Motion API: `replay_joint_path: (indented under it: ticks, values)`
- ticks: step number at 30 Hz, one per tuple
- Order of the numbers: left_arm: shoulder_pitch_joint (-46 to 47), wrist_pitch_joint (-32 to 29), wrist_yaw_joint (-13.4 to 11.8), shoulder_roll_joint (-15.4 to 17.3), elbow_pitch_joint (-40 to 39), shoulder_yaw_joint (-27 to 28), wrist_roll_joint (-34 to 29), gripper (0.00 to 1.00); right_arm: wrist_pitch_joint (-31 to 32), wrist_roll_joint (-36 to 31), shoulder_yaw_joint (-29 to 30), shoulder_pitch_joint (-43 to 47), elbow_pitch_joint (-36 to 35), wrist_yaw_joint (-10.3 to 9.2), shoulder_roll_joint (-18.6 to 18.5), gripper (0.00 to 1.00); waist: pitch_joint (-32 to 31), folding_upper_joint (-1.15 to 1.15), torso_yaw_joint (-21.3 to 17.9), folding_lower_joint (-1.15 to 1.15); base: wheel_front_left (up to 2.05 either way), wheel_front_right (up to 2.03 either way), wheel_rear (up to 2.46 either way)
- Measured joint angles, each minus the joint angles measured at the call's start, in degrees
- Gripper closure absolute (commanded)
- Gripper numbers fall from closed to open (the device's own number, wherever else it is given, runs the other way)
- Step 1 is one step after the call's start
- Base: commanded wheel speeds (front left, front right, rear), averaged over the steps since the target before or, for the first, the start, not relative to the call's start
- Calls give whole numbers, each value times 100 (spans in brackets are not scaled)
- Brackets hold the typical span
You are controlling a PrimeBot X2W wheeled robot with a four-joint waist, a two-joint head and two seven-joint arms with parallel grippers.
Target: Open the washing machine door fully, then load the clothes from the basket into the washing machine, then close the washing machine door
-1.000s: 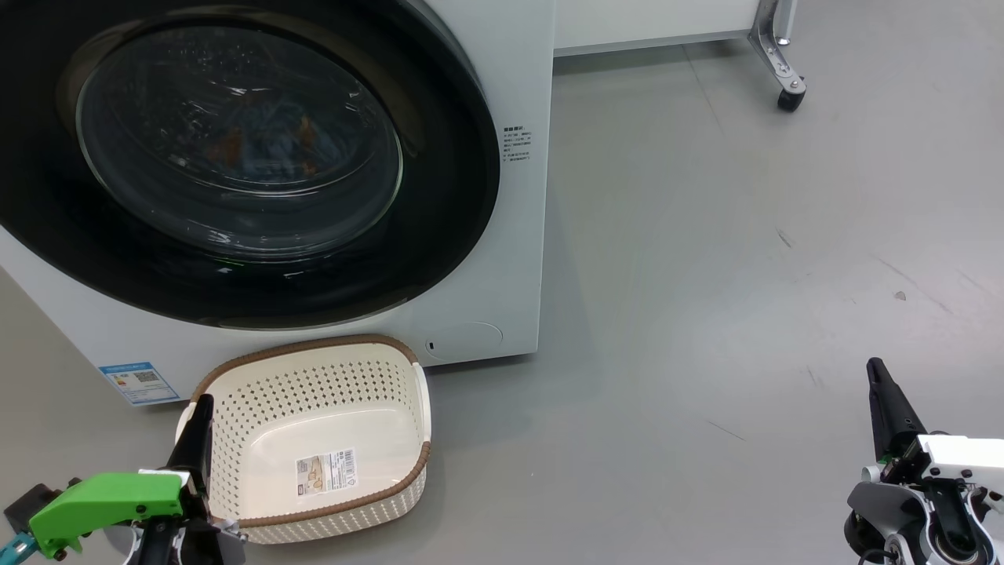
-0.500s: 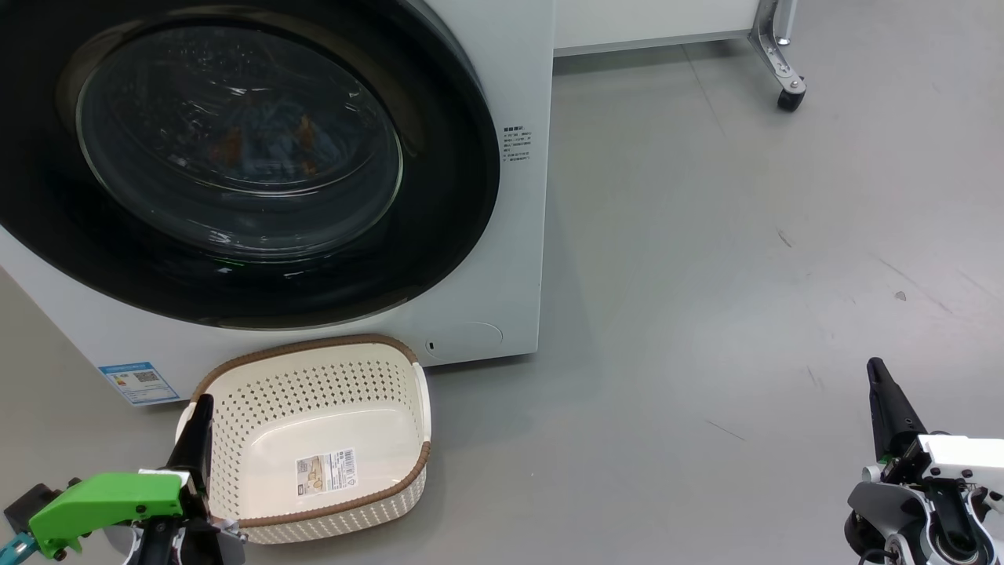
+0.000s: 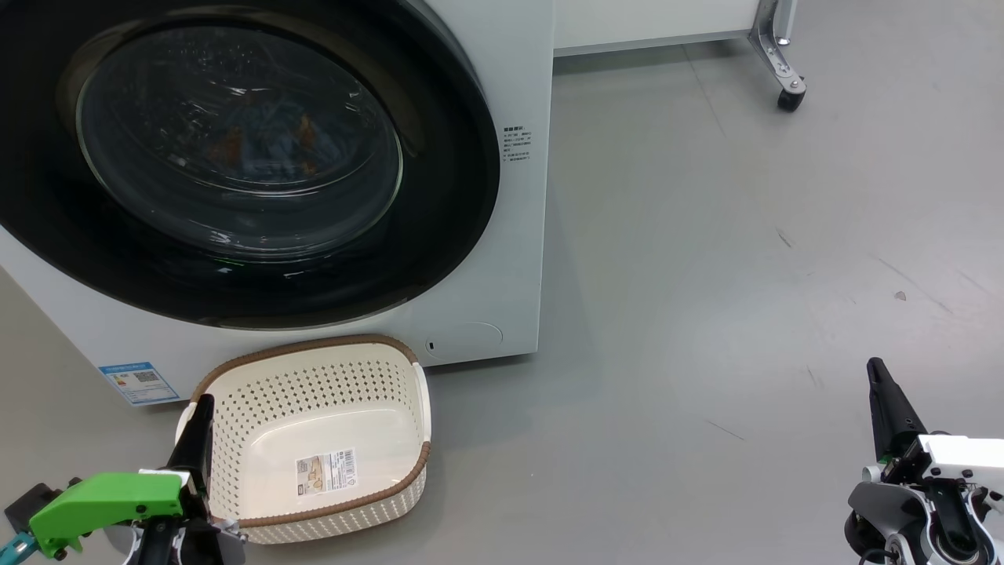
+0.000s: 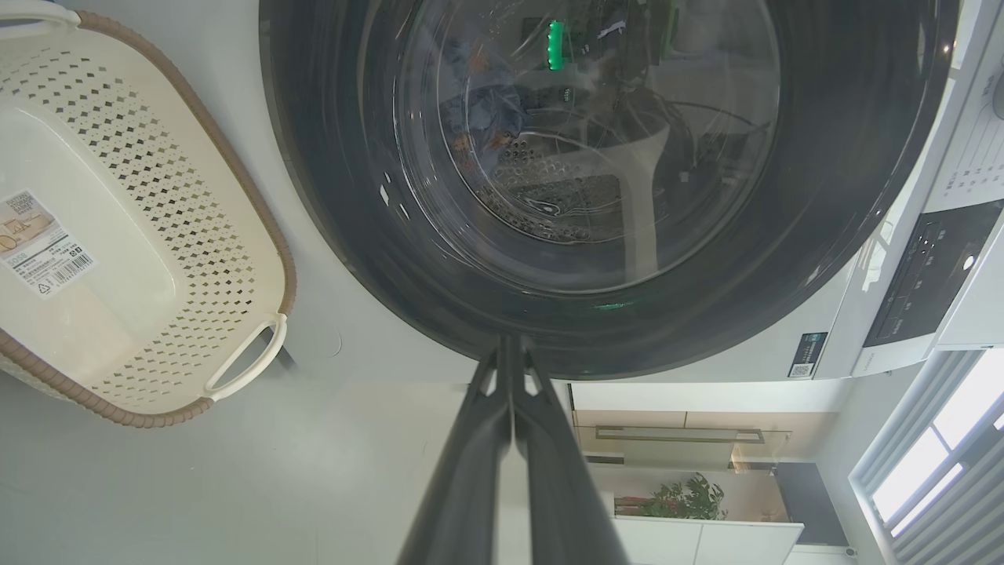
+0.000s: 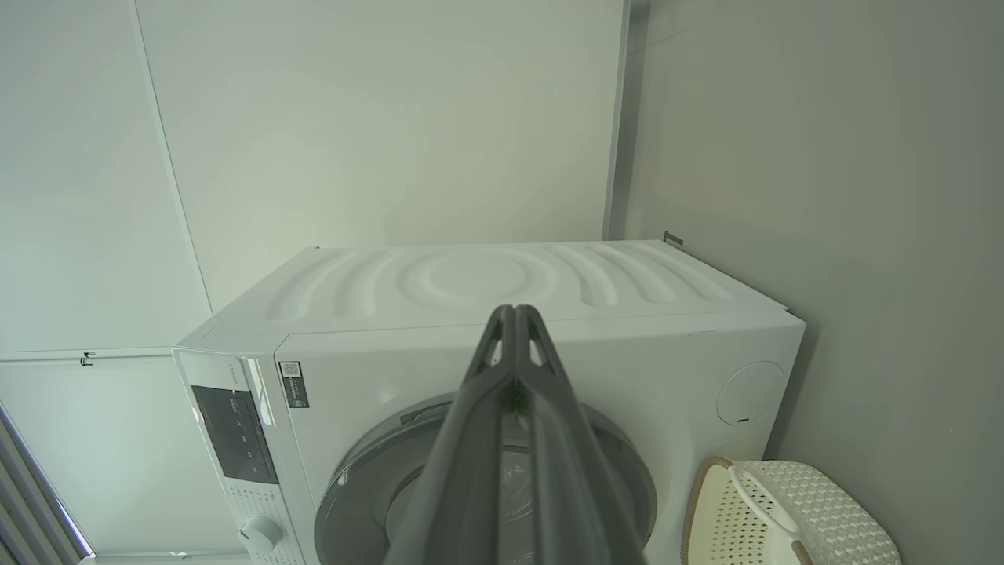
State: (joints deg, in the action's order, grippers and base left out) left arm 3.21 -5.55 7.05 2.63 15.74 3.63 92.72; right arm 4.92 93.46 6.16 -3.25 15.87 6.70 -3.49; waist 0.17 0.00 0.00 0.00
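Nothing has moved: left gripper [image 3: 204,405] and right gripper [image 3: 877,370] hang pinched shut and empty, the basket [image 3: 314,383] sits bare on the floor below the shut washing machine door [image 3: 439,235], the clothes [image 3: 263,141] behind its glass, so the task looks done

Round, glossy black-rimmed washing machine door [image 4: 604,157] sat closed. Blue printed clothes [image 4: 486,118] showed dimly behind its glass. Cream perforated plastic basket [image 4: 196,227], brown woven rim, beside it, bottom label showing. Left gripper [image 4: 510,349]: dark fingers pressed together, pointing at the door's rim.
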Motion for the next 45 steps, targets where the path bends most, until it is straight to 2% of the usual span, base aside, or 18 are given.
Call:
replay_joint_path:
  ticks: [45]
  values:
    - [1,0,0,-2,-1,5,0,100,4,0,14,0,-1,0,12,100,0,0,0,0,0,0,0]
